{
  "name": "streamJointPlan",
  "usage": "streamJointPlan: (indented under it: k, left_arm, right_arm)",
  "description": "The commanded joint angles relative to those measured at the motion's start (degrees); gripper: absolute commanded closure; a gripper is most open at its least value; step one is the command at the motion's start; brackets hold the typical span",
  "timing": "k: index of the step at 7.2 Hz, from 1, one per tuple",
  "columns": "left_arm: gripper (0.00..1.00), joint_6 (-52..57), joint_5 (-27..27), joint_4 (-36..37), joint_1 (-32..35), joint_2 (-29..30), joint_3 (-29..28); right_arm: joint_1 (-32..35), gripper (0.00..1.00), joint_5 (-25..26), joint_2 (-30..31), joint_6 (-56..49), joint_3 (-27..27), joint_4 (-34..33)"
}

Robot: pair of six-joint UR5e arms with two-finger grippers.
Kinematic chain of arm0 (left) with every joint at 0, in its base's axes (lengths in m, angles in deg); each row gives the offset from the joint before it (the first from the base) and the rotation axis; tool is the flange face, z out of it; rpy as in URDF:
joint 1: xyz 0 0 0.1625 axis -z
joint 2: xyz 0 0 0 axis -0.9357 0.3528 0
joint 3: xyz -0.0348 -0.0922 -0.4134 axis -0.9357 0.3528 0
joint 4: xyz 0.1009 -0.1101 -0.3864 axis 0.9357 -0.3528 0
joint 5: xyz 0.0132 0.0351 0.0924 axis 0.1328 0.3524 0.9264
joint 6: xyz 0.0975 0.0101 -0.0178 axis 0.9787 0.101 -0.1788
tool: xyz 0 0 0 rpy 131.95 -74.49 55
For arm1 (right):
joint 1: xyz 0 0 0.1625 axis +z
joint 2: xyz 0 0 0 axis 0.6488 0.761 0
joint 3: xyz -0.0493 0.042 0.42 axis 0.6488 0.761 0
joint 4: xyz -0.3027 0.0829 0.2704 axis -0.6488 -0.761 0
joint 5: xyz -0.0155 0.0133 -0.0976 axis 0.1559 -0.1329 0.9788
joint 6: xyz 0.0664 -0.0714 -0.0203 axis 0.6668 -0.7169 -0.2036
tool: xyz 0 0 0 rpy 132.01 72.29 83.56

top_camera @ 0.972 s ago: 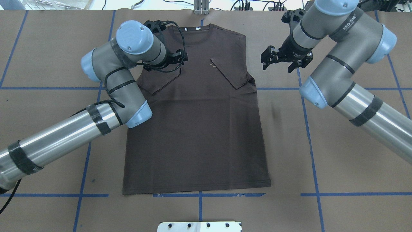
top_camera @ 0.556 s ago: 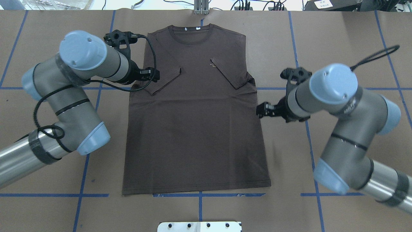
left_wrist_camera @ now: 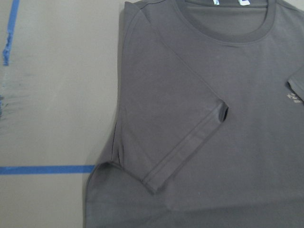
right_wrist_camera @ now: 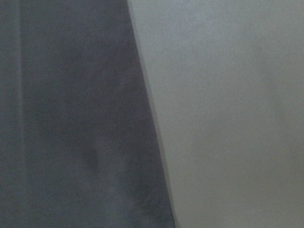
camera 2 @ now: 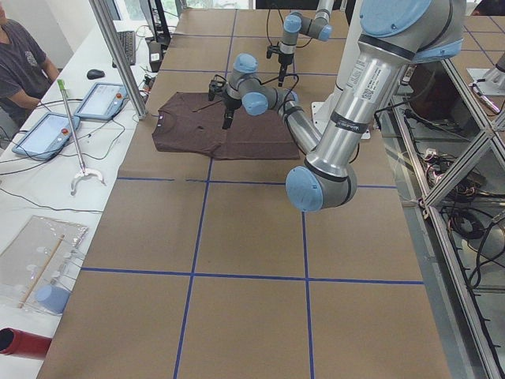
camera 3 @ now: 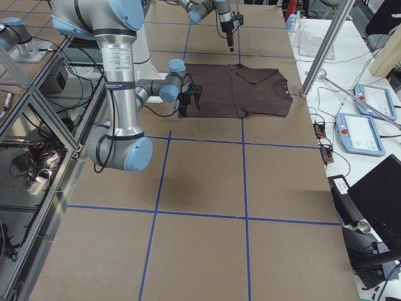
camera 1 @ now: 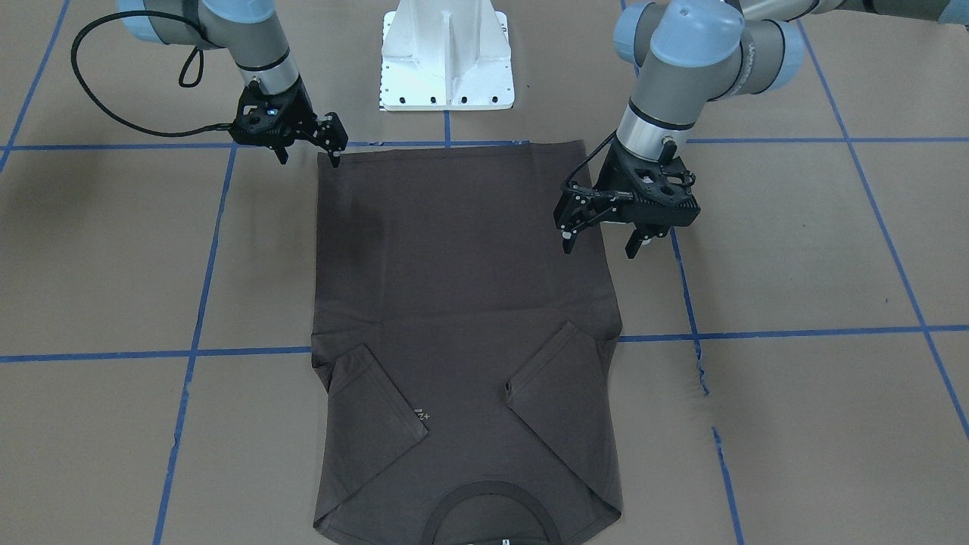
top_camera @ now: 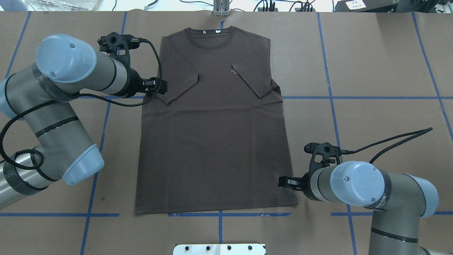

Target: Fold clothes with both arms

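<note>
The dark brown-grey T-shirt (top_camera: 216, 134) lies flat on the brown table, collar far from the robot's base, both sleeves folded inward onto the chest. My left gripper (top_camera: 159, 86) hangs open above the shirt's left edge at sleeve level. In the front-facing view its fingers (camera 1: 566, 241) stand well apart and hold nothing. The left wrist view looks down on the folded left sleeve (left_wrist_camera: 190, 142) and the collar. My right gripper (camera 1: 310, 151) is open and low at the shirt's right hem corner (top_camera: 293, 202). The right wrist view shows only the shirt's side edge (right_wrist_camera: 147, 118) close up.
The white pedestal base (camera 1: 447, 60) stands just behind the hem. Blue tape lines (top_camera: 329, 71) grid the brown table cover. Off the far side sit a metal post (camera 2: 118, 55), tablets (camera 2: 101, 99) and a seated person (camera 2: 20, 63).
Both arms swung back toward the robot's base. My left gripper moved off the chest to the shirt's left edge. My right gripper travelled from beside the right sleeve to the hem corner. The shirt stayed still.
</note>
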Motion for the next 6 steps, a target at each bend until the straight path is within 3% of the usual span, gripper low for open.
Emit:
streamJointPlan:
  k: [1,5,6]
  left_arm:
    - [0.0,0.0,0.2,0.3,0.0,0.1,0.3]
    - [0.0,0.0,0.1,0.3,0.1,0.1,1.0]
    - [0.0,0.0,0.1,0.3,0.1,0.1,0.9]
  right_arm:
    - [-2.4,0.01,0.3,-0.6,0.3,2.4,-0.1]
    - [-3.5,0.09,-0.7,-0.9,0.3,3.4,-0.1]
    - [-3.4,0.33,-0.7,-1.0,0.3,3.4,-0.1]
